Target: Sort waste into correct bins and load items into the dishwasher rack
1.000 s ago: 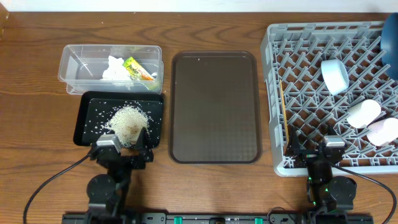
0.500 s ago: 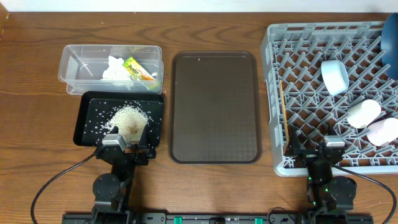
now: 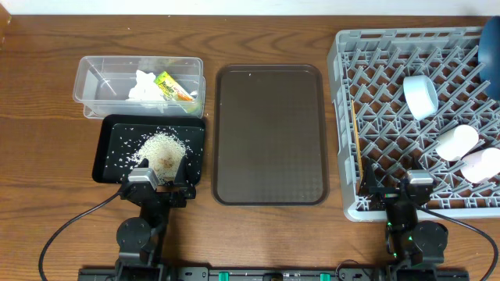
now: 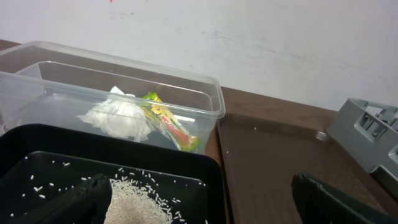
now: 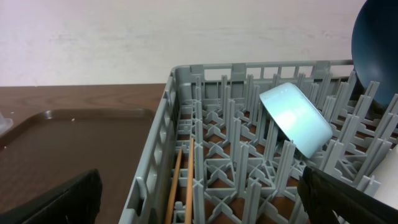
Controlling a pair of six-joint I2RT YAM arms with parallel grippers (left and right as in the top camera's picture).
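Note:
The clear tub (image 3: 98, 82) holds the crumpled tissue (image 3: 143, 86) and the yellow-green wrapper (image 3: 173, 87). Rice (image 3: 160, 147) lies heaped in the black tray (image 3: 109, 168). My left gripper (image 3: 156, 187) hangs open over that tray's near edge; its wrist view shows the rice (image 4: 140, 202) between its fingers (image 4: 81, 202), with tissue (image 4: 118, 118) and wrapper (image 4: 168, 121) beyond. The grey rack (image 3: 344, 117) carries the blue bowl (image 3: 420, 95), dark plate (image 3: 491, 43), pale cup (image 3: 457, 142), pink cup (image 3: 480, 165) and chopsticks (image 3: 355, 136). My right gripper (image 3: 410, 187) is open at the rack's near edge, holding nothing, chopsticks (image 5: 177, 186) just ahead.
A large brown serving tray (image 3: 270, 134) lies between the two bins and the rack, with nothing on it. Bare wooden table runs along the left side and the far edge. Cables trail from both grippers at the near edge.
My left arm shifted slightly to the right at the black tray's near edge, then stayed still. The right arm and all objects have not moved.

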